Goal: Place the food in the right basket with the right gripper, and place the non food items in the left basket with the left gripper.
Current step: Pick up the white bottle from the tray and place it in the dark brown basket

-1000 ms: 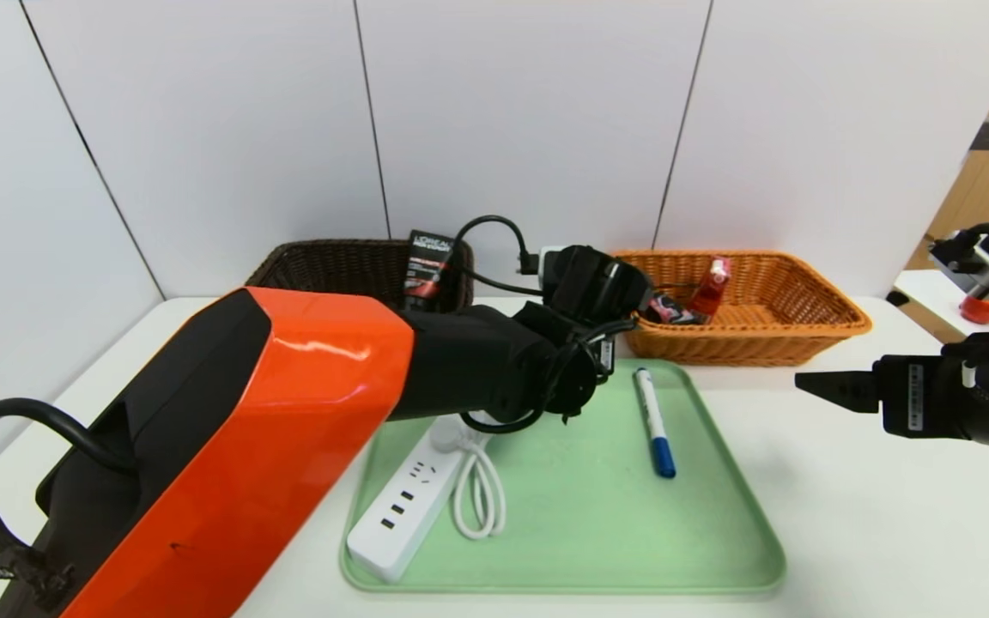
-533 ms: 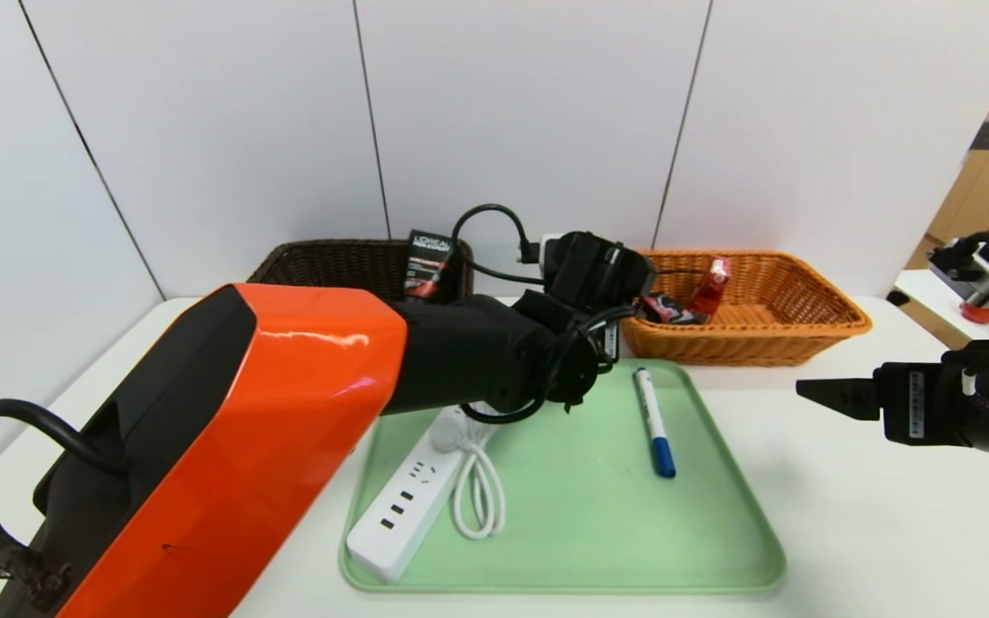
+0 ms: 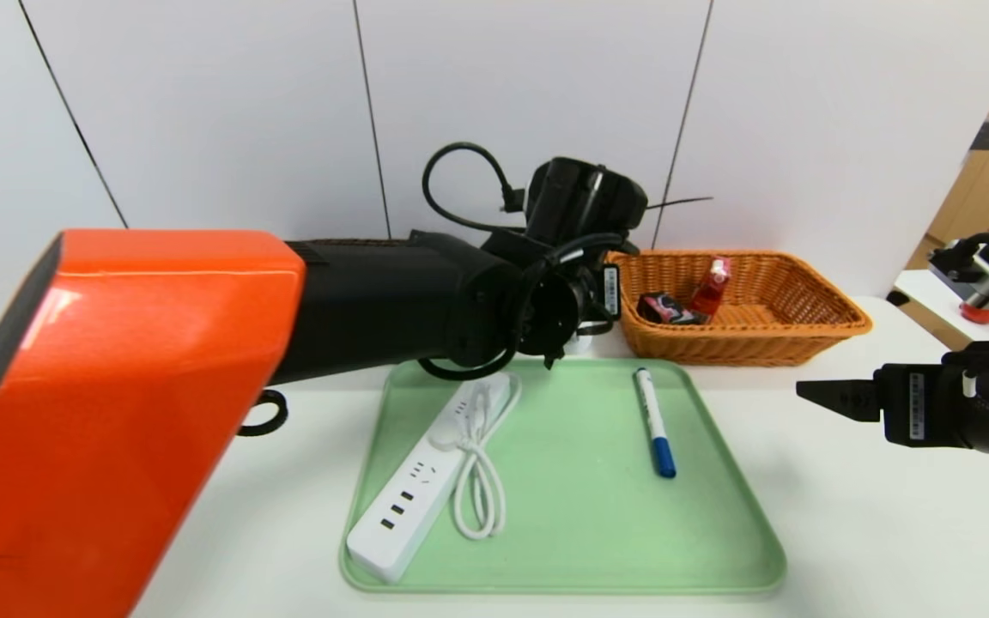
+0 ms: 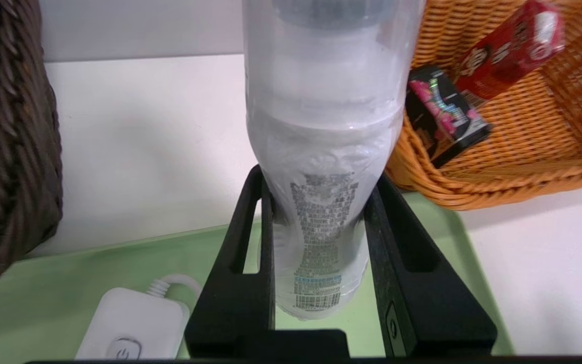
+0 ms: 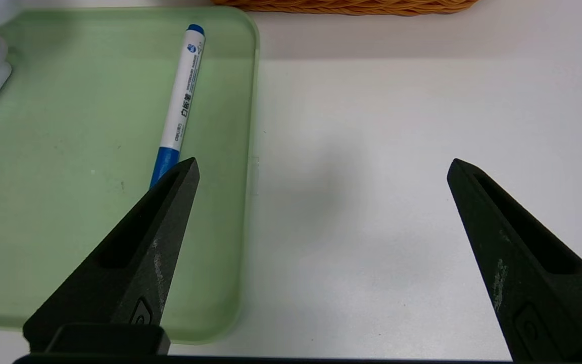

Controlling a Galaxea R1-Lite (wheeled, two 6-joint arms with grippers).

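Bright, even light; blurred bottle (image 4: 324,126) close-up.

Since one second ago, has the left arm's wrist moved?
Yes. The left gripper, shut on the white bottle, has risen against the orange basket.

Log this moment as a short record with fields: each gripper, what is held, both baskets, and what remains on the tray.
left gripper: shut on the white bottle, raised above the tray's far edge, between the two baskets
right gripper: open, empty, hanging over the bare table beside the tray
right basket: holds the red carton and the black carton
left basket: contents not visible now
green tray: power strip with coiled cord, marker
remaining: the bottle is not yet in the left basket
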